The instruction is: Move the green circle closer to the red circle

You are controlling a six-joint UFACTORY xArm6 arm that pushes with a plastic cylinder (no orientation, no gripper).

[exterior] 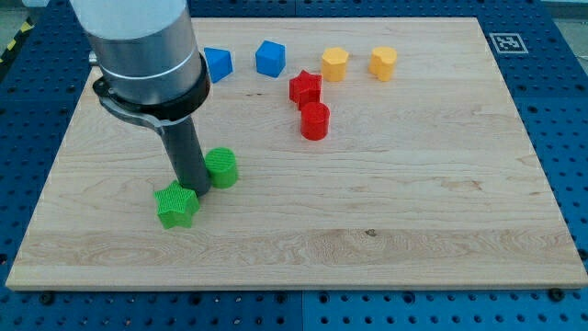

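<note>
Tip wedged between two green blocks, lower left of board

Board (413,211): pale wood slab on blue pegboard bench (551,92). No containers, bins or trays in view; all blocks sit loose on the wood. Only marking: small black-and-white square tag (506,41) at board's top-right corner, pattern only, no legible text.

Arm (142,46): grey cylinder w/ dark clamp ring, coming in from view's top left, ending in a dark rod. My tip (193,187) is down at the board surface, just left of the green circle (221,168) and just above-right of the green star (176,204). Rod looks to be touching the circle's left edge; contact w/ the star can't be told for sure. No hand or jaws on this rig: bare rod, grasping nothing.

Task block: green circle sits lower left of centre, upright, well apart from the red circle (314,120), which is up and to the view's right of it.

Other blocks:
- Red star (305,88) just above red circle, touching or nearly so.
- Blue block (218,63), partly hidden by arm, shape unclear.
- Blue cube (270,58) to its right.
- Two yellow blocks: left one (335,63) hexagonal, right one (383,62) heart-shaped, near top edge, apart from each other.
</note>
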